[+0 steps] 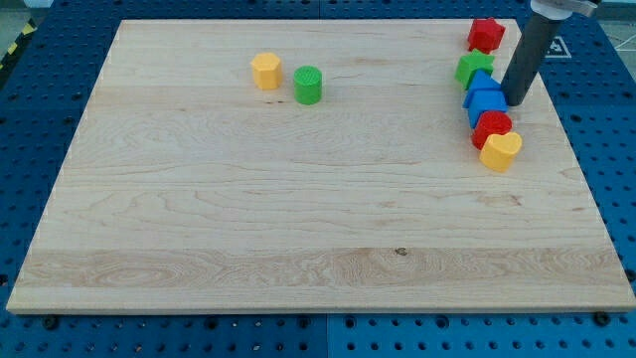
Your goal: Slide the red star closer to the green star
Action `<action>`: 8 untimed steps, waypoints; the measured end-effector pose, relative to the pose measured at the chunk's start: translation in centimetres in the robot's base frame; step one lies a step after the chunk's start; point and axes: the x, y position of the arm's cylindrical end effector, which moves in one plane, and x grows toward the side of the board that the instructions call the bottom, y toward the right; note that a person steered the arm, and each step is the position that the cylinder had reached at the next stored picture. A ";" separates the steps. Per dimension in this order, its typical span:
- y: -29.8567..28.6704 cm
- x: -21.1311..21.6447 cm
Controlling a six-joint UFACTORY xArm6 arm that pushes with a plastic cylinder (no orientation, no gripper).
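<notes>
- The red star (486, 35) sits near the view's top right corner of the wooden tabletop (298, 219), close to the top edge.
- The green star (473, 69) lies just below it and slightly to the view's left; the two are near each other, and I cannot tell whether they touch.
- A column of blocks runs down from the green star: a blue block (480, 82) that looks triangular is tucked against the star's lower edge, then a squarer blue block (486, 100) follows right under it.
- Below the blue pair comes a red block (492, 126) whose shape I cannot make out, and a yellow heart (500, 150) touches its lower side, ending the column.
- The dark rod comes down from the view's top right, and my tip (515, 102) rests on the tabletop just to the view's right of the squarer blue block, beside the column.
- My tip is below and to the view's right of the red star, apart from it, and also to the right of the green star without touching it.
- The arm has no fingers at all, only the rod, so nothing is grasped or clenched.
- Well apart, toward the view's upper left of centre, a yellow block (265, 71) with a roughly hexagonal top stands just beside a green cylinder (308, 85), with a small gap between them.
</notes>
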 end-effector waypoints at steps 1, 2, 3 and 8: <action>0.0 0.5; 1.1 0.6; 3.7 -1.1; 1.5 -16.6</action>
